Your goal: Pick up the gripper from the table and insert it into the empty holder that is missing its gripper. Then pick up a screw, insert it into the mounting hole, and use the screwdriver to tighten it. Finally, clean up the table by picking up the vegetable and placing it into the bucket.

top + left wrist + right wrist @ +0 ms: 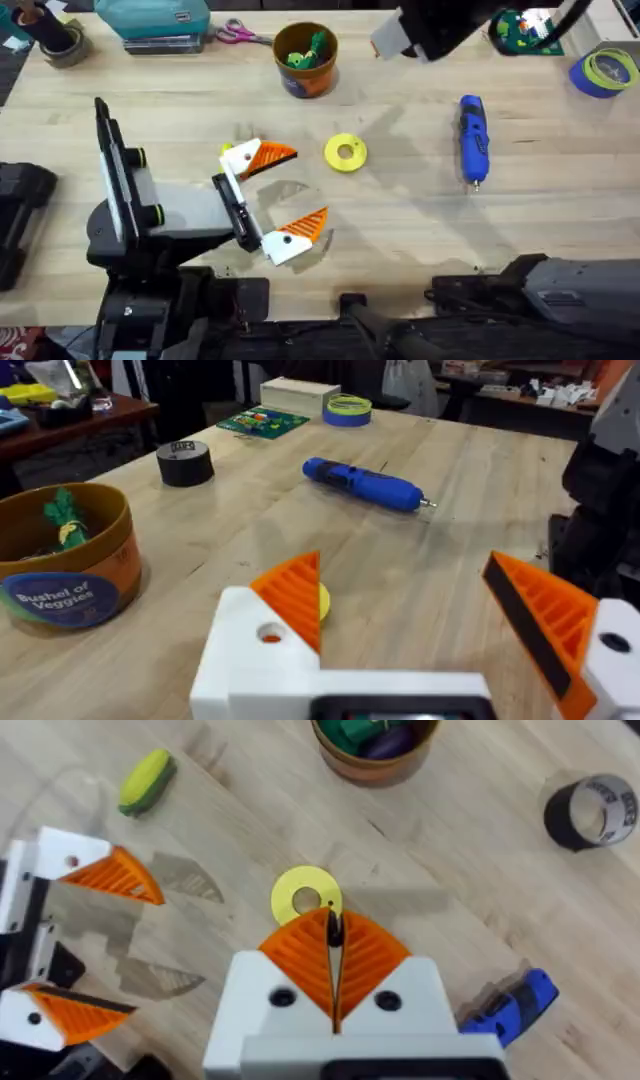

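Two hands: left hand spread, right hand pinched

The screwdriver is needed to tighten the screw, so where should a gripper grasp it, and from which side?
Probably best to grip the screwdriver at the middle of its blue body, coming straight down with the fingers across its narrow width. It lies flat on the table, tip toward the arms' bases, with bare wood along both long sides.
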{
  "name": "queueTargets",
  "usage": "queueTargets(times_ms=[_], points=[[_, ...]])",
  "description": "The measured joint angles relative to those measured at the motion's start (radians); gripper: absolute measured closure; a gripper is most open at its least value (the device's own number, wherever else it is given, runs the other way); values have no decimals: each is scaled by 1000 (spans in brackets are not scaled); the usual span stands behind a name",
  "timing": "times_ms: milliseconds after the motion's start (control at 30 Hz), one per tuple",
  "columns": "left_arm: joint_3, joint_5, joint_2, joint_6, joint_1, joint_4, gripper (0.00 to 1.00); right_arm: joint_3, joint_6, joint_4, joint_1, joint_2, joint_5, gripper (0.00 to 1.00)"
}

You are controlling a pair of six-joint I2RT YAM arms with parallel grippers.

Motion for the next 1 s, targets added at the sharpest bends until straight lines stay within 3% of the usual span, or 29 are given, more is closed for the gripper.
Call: queueTargets(times_ms=[33,267,300,700,1000], points=[[0,0,0,0,0,0,15,70,-18,-35,28,30,0,996],[0,0,0,0,0,0,15,181,-56,-60,124,141,0,996],[0,0,0,0,0,0,15,200,-77,-59,176,186,0,996],[0,0,0,0,0,0,15,202,-175,6,398,257,0,996],[0,0,0,0,0,0,15,204,-194,18,433,285,0,996]])
